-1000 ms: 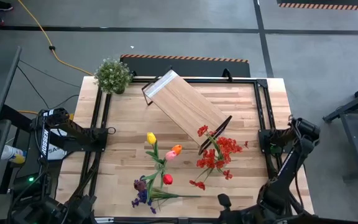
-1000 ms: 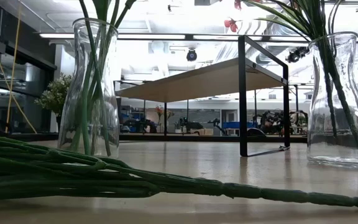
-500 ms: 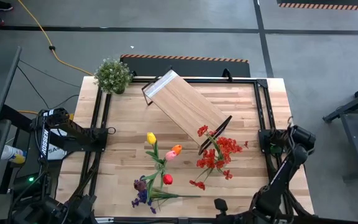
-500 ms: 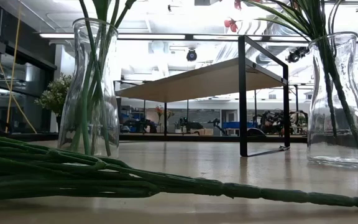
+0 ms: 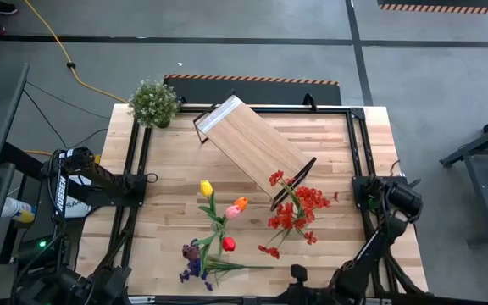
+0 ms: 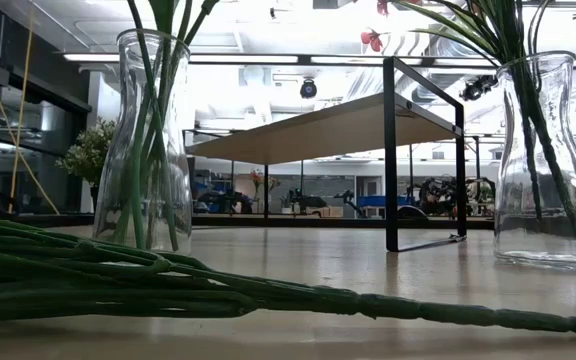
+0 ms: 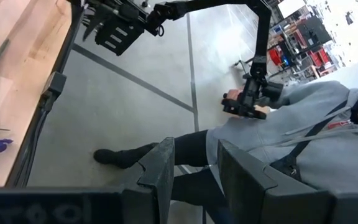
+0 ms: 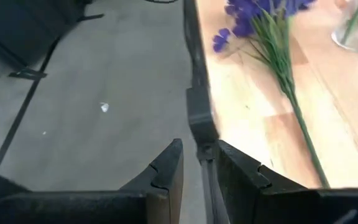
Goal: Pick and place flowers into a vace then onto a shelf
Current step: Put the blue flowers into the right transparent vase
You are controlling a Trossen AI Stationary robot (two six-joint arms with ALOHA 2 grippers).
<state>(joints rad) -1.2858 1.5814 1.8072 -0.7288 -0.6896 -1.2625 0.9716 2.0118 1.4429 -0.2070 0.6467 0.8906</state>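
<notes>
Down at the table's near edge we lower the right gripper, the left [image 7: 194, 171] held high, jaws slightly apart, empty. Tulip vase [image 6: 145, 140] and red-spray vase [image 6: 535, 150] aren't on the light-wood shelf [image 5: 252, 151]; purple spray [image 5: 195, 264] lies loose, probably next.

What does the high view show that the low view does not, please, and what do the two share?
Only the high view shows the blooms: a yellow tulip, an orange tulip, a red tulip, the red small-blossom sprays and the purple spray, plus both dark arms at the table's sides.

Only the low view shows the two clear glass vases as glass, with green stems standing inside, and the room behind.

Both show the long light-wood shelf on its black metal frame, the bushy green potted plant and the butcher-block tabletop.
</notes>
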